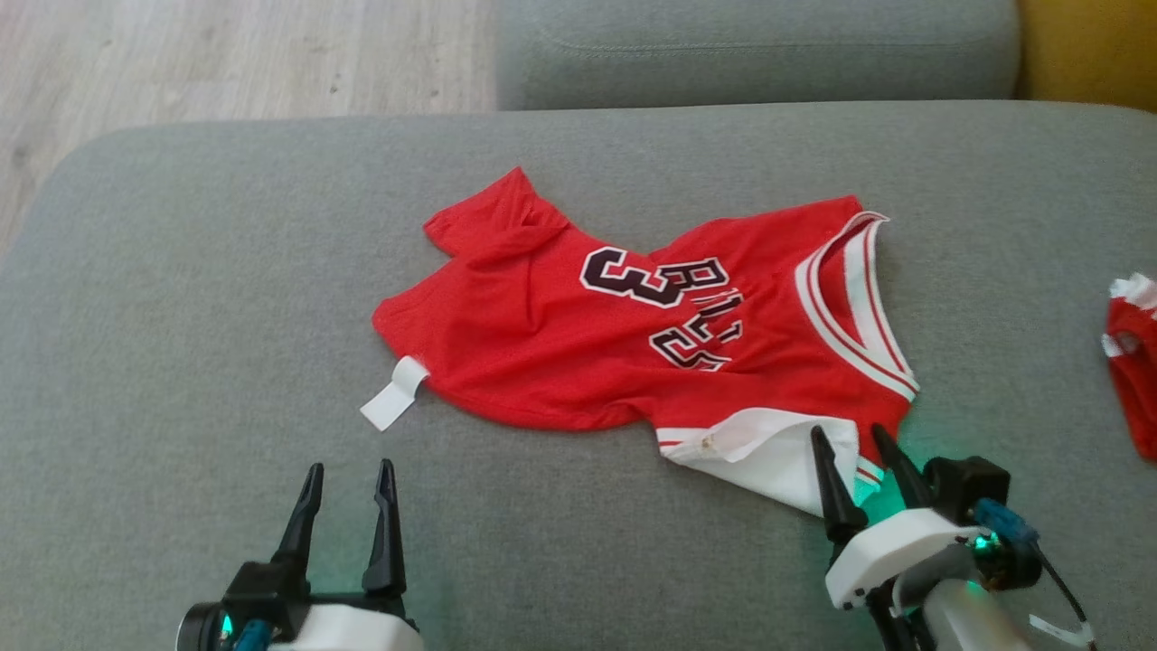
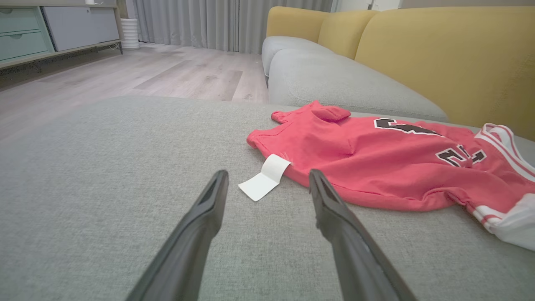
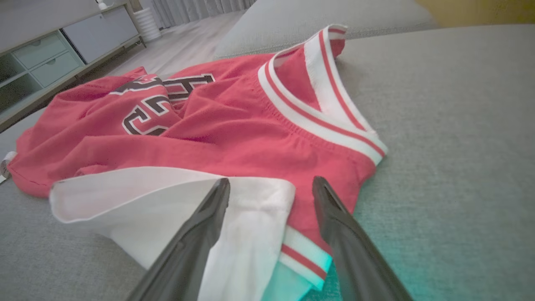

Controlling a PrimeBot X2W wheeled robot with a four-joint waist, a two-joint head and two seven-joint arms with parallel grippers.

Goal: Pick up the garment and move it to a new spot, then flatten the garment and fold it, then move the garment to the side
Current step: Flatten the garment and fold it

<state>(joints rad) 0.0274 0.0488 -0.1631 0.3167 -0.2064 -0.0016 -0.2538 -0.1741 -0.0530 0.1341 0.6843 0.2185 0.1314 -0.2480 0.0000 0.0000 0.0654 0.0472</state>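
Observation:
The garment [image 1: 578, 344] is a red jersey with black lettering, striped trim and a white label [image 1: 393, 398], lying rumpled on the grey sofa cushion [image 1: 181, 316]. It also fills the right wrist view [image 3: 217, 138] and lies to the right in the left wrist view [image 2: 376, 163]. My left gripper [image 1: 348, 475] is open just short of the label [image 2: 265, 177], touching nothing. My right gripper [image 1: 854, 443] is open over the garment's near white panel [image 3: 255, 217], its fingers [image 3: 200, 225] straddling the cloth's corner.
Another red-and-white cloth [image 1: 1134, 362] lies at the cushion's right edge. A second grey cushion [image 1: 750, 50] sits beyond, with a yellow backrest [image 2: 439, 54] at the right. Wooden floor [image 1: 226, 54] lies past the far left edge, and a cabinet [image 2: 42, 29] stands across the room.

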